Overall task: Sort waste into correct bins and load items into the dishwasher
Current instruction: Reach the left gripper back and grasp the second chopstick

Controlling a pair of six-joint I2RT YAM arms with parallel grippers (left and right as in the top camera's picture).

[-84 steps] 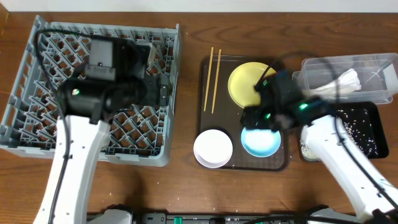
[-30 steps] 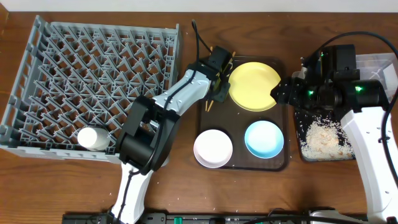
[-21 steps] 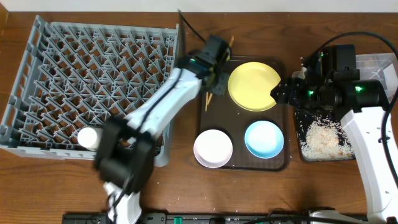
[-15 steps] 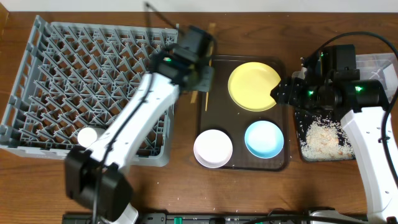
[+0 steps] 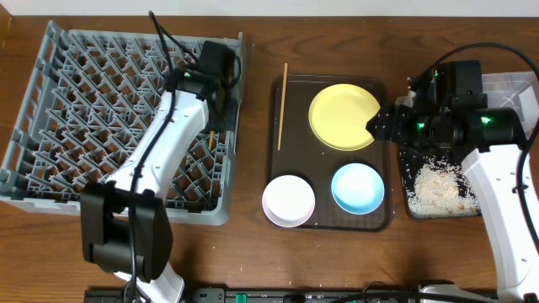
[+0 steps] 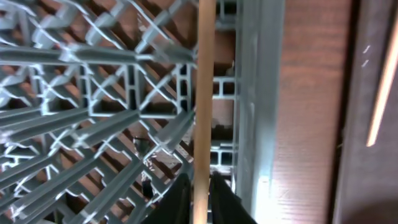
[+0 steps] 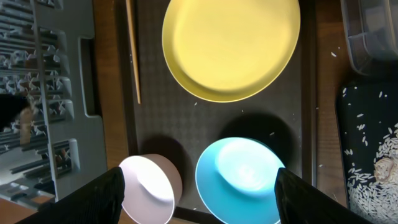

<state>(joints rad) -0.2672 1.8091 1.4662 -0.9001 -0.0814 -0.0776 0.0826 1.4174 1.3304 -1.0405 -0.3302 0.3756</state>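
Note:
My left gripper [image 5: 216, 99] hangs over the right edge of the grey dishwasher rack [image 5: 50, 126], shut on a wooden chopstick [image 6: 204, 93] that lies level between its fingers [image 6: 180, 200]. A second chopstick [image 5: 283, 105] lies on the brown tray [image 5: 383, 223] beside the yellow plate [image 5: 344, 116], the blue bowl [image 5: 357, 187] and the white bowl [image 5: 289, 200]. Beside the plate's right rim, my right gripper [image 5: 381, 124] hovers open and empty, with both bowls under it in the wrist view [image 7: 199, 182]. Whitish rice waste [image 5: 436, 187] lies in the black bin [image 5: 497, 206].
The clear tub [image 5: 512, 84] stands at the far right behind my right arm, which covers most of it. My left arm crosses the rack's lower right part. Bare wooden table [image 5: 253, 168] separates the rack from the brown tray.
My left gripper has carried one chopstick from the brown tray leftward to above the rack's right side. The right arm has moved up and to the right.

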